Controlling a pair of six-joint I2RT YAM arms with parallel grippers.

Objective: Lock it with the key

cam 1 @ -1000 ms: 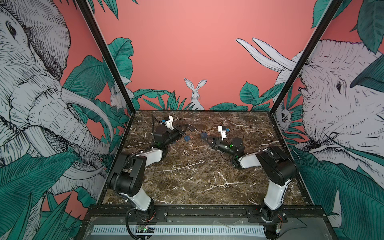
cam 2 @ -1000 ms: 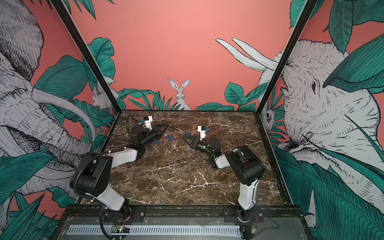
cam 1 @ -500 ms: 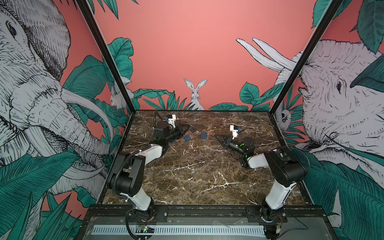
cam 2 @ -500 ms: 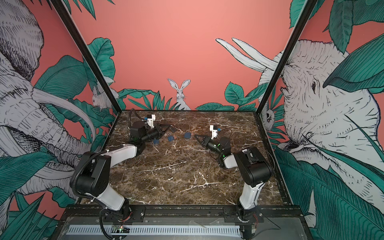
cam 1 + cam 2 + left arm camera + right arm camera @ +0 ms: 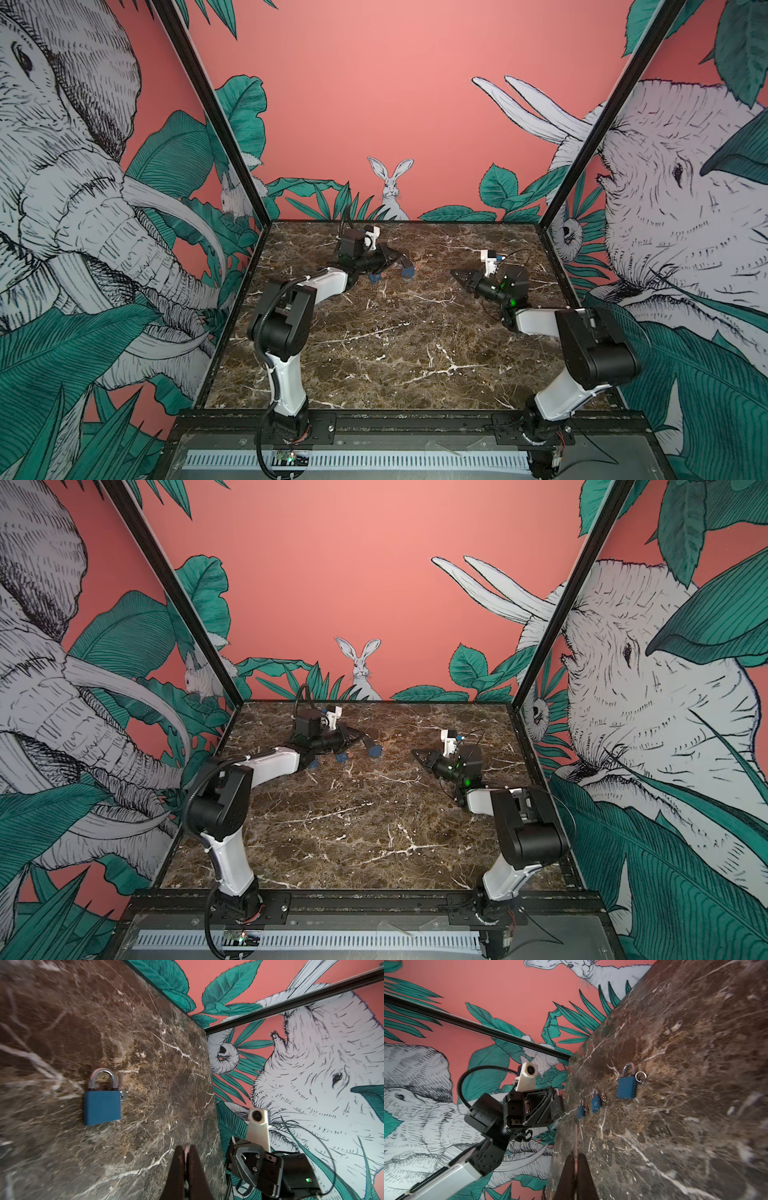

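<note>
Blue rectangular padlock with silver shackle (image 5: 102,1105) lay flat on the brown marble table (image 5: 155,1032), toward the far side, small silver key (image 5: 122,1095) just beside it. Left end effector (image 5: 187,1150) was clenched, near the padlock but apart; right end effector (image 5: 576,1155) was clenched, well apart.

blue padlocks (image 5: 626,1086) lie on the marble table (image 5: 395,353).
</note>
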